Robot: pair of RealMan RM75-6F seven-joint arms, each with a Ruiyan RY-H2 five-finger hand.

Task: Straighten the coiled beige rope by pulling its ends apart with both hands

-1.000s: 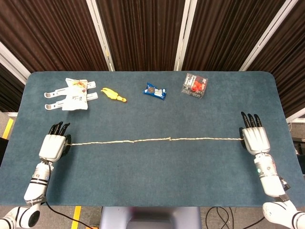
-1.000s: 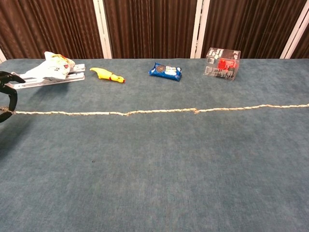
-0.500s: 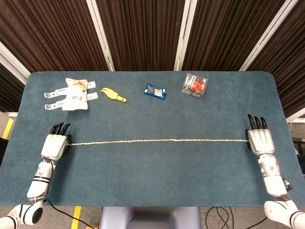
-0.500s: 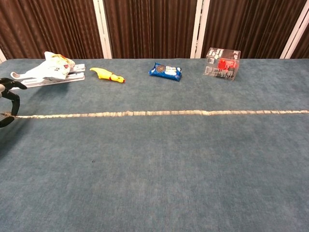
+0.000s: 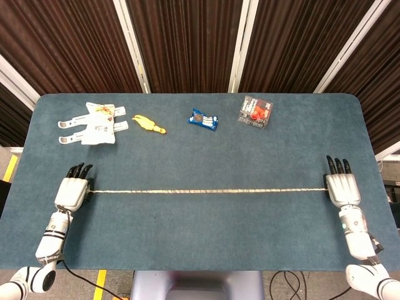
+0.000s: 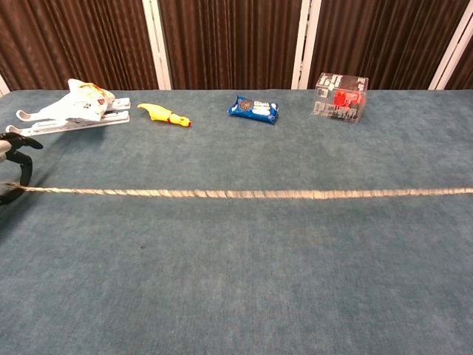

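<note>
Head view: beige rope (image 5: 206, 190) lies in a straight taut line across the near part of the table (image 5: 200, 150), running 9 to 3 o'clock btwn both hands. Left hand (image 5: 72, 190) sits at the 9 o'clock end, palm down, back of hand up, dark fingers (image 5: 79, 170) pointing toward 12, holding the rope end underneath; forearm trails back toward 7. Right hand (image 5: 341, 186) mirrors it at the 3 o'clock end, palm down, fingers toward 12, gripping the other rope end, forearm trailing toward 5. Along the far edge, 10 to 1 o'clock: white packet w/ tools (image 5: 94, 122), yellow toy (image 5: 149, 124), blue snack pack (image 5: 204, 119), clear box w/ red parts (image 5: 255, 112). Chest view: rope (image 6: 244, 194) crosses the whole frame, level. Only the left hand (image 6: 13, 171) shows, at the 9 o'clock edge, black fingers curled round the rope end. Right hand out of this frame.
</note>
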